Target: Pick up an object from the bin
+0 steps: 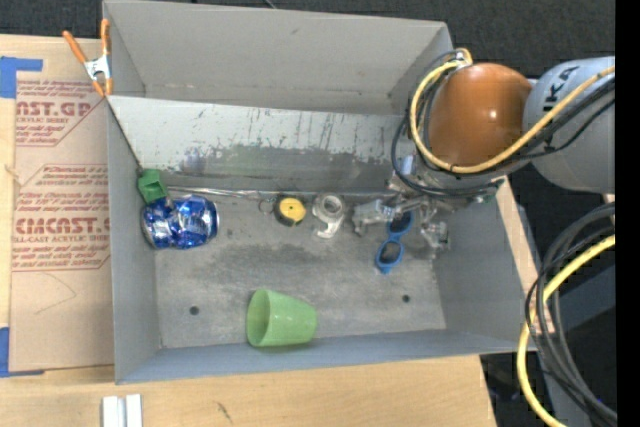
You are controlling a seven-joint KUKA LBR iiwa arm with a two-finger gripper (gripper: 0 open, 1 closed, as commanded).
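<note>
Pincer (pixel 405 220) low, right of silvery cap (pixel 327 212), poised for a grasp | spread or pressed: cannot tell | small blue looped piece (pixel 390 255) right of cap, just under pincer, likely target

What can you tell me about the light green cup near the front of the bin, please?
The light green cup looks like smooth plastic, plain and without a handle. It lies on its side on the grey floor of the bin, close to the front wall, with its wider end toward the view's left. Nothing else touches it; the other things lie farther back.
</note>
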